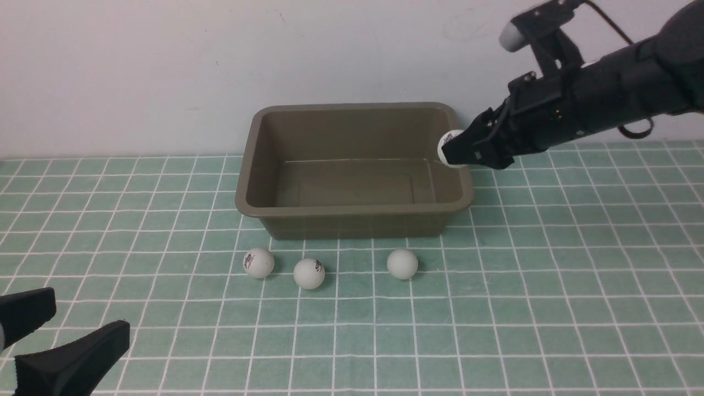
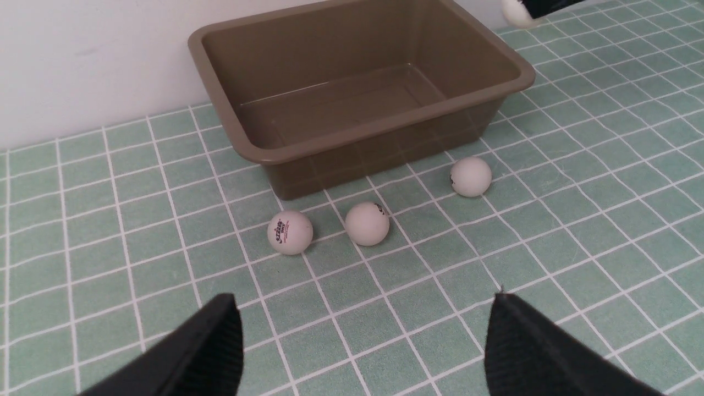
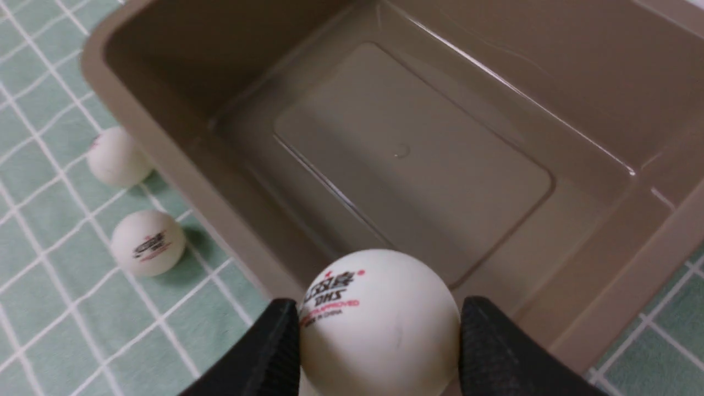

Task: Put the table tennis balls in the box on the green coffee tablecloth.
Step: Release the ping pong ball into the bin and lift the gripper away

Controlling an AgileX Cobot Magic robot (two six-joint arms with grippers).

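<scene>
1. I am gripping one small white table tennis ball [image 3: 379,319] in the right gripper [image 1: 454,149], jaws closed on it, above the olive-brown plastic box [image 1: 352,209] at its right rim.
2. My left gripper [image 1: 60,330] is standing wide open — empty.
3. Three balls [image 1: 258,262] [image 1: 308,273] [image 1: 402,263] are lying on the pale green gridded tablecloth [image 1: 550,275], just before the box.

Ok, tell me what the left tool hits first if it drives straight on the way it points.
Probably the olive-brown plastic box, behind the three small white balls on the pale green checked cloth. The open left tool may touch cloth first; its tilt is unclear.
</scene>
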